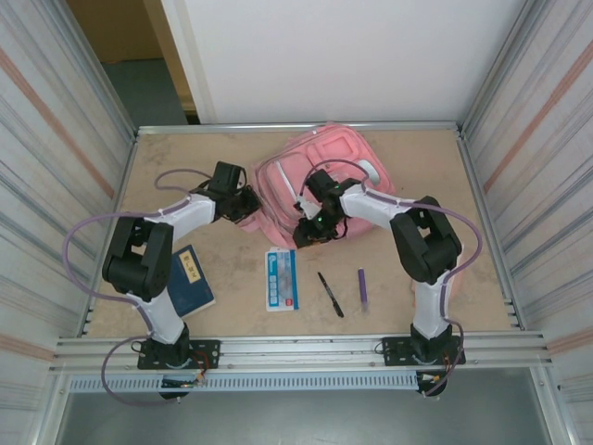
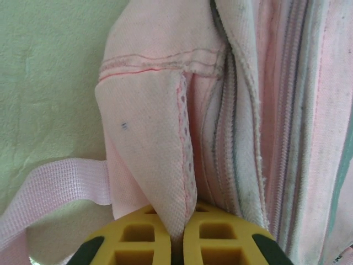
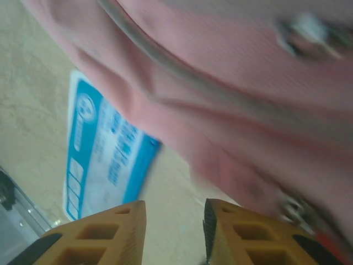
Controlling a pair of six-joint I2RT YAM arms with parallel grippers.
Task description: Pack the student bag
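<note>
Pamphlet (image 1: 282, 279), black pen (image 1: 331, 294) near student bag (image 1: 324, 153)

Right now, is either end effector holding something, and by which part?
The left end effector pinches the pink backpack by a fabric flap beside its zipper. The right end effector is open, holding nothing.

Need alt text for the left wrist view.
The left hand pinches a fold of the large pink fabric backpack between its yellow fingers. A zipper runs up the bag beside it, and a pink webbing strap lies on the pale table.
</note>
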